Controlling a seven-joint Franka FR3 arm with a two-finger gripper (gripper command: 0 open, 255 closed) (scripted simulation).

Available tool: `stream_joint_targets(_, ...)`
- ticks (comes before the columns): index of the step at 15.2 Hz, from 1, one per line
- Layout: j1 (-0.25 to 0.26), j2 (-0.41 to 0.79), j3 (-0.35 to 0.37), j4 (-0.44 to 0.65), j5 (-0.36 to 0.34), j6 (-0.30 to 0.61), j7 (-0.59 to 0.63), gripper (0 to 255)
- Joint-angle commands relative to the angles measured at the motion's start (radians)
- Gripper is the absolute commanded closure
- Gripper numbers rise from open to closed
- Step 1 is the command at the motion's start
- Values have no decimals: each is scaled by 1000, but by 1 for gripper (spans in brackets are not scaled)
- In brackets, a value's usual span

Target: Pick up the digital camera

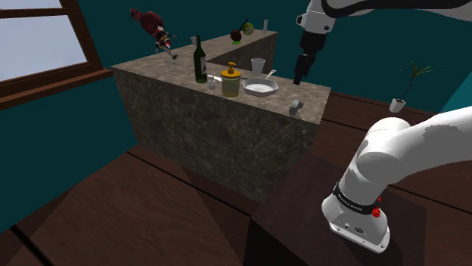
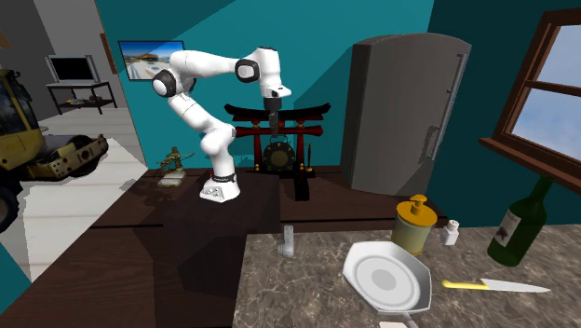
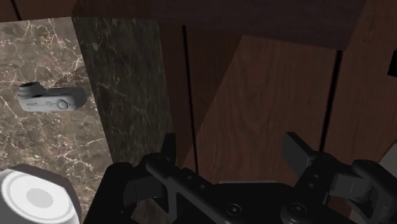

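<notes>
The slim, rounded grey digital camera [image 3: 51, 100] lies on the veined, marble-patterned table [image 3: 38, 51], the black claw [image 3: 232, 153] spread open over dark wooden floorboards [image 3: 267, 83].

dim, flat renders; pale daylight glows through the window [image 1: 38, 38]; a soft shadow darkens the floor [image 2: 102, 266].
</notes>
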Motion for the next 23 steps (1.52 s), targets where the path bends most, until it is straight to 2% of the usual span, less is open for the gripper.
stream_joint_targets(1, -11, 8, -50, -26, -31, 49, -58, 0)
stream_joint_targets(9, -36, 108, -253, -83, -125, 264, -271, 0)
stream_joint_targets(14, -20, 228, -396, -67, -143, 407, -415, 0)
stream_joint_targets(19, 40, 389, -560, -13, -94, 546, -589, 0)
stream_joint_targets(21, 82, 467, -636, 20, -43, 597, -674, 0)
stream_joint_targets(23, 134, 555, -719, 58, 38, 643, -778, 0)
